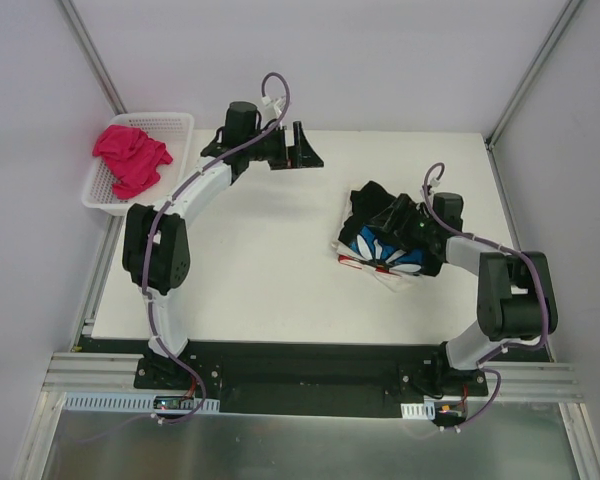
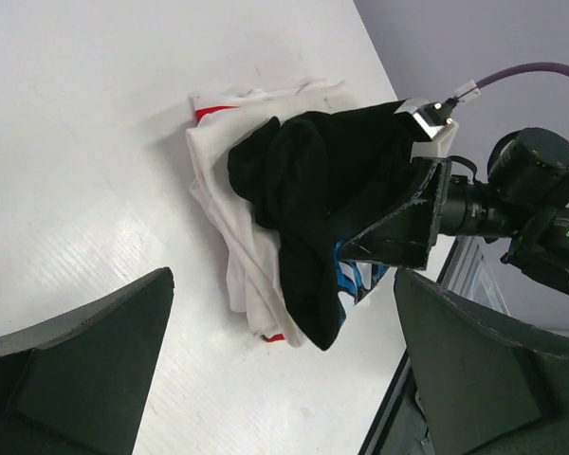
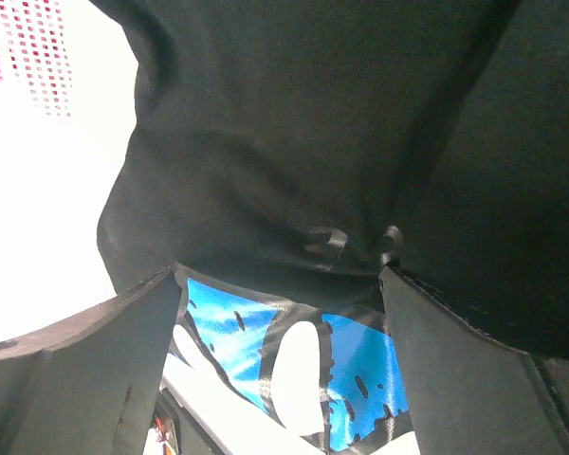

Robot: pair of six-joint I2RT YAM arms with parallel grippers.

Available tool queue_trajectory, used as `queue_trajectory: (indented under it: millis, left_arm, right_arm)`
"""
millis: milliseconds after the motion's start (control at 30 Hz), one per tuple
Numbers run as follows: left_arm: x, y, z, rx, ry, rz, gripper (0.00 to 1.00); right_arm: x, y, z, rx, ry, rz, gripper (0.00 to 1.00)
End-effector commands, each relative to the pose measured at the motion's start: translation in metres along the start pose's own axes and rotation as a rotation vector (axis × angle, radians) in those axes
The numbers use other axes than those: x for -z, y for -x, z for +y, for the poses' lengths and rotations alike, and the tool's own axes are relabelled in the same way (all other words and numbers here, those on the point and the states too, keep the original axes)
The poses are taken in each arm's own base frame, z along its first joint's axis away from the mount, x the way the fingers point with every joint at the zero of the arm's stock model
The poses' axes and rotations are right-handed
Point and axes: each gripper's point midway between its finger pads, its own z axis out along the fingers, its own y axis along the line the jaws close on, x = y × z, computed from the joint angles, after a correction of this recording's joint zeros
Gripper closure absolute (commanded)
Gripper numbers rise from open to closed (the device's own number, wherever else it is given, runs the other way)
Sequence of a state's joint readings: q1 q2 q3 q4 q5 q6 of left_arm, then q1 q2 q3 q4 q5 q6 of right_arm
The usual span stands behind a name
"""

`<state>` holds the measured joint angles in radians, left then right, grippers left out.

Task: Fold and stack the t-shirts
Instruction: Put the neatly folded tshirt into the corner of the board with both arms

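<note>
A black t-shirt [image 1: 372,198] with a white daisy on a blue patch [image 1: 390,250] lies crumpled on folded cream-white t-shirts [image 1: 352,262] at the table's right. My right gripper [image 1: 383,222] is low over the black tee, open, with the cloth [image 3: 294,123] and blue patch [image 3: 237,332] just beyond the fingers [image 3: 280,313]. My left gripper [image 1: 308,152] hangs open and empty near the back of the table. From there its wrist view [image 2: 284,370] shows the black tee [image 2: 322,180] draped over the cream ones [image 2: 223,180]. A bright pink t-shirt [image 1: 130,155] lies bunched in the basket.
The white mesh basket [image 1: 180,125] sits at the back left corner of the table. The right arm's wrist and camera [image 2: 512,199] stand over the pile's right side. The table's right edge [image 1: 500,230] is close to the pile.
</note>
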<state>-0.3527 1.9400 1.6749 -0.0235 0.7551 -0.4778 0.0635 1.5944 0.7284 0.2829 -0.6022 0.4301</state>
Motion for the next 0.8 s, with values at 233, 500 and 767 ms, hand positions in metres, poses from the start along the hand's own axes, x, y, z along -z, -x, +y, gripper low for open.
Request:
queue_trajectory:
  millis: [233,500,767]
  left_arm:
    - [0.010,0.005,0.000,-0.038,-0.013,-0.008,0.01]
    - [0.050,0.025,-0.013,-0.118,0.027,-0.095,0.01]
    - [0.084,0.036,-0.022,-0.159,0.070,-0.163,0.01]
  right_arm:
    - [0.045,-0.006,-0.007,0.051,-0.232,0.017,0.07]
    - [0.083,0.048,0.092,0.225,-0.134,-0.155,0.70]
    - [0.022,0.031,0.135,0.266,-0.085,-0.046,0.99]
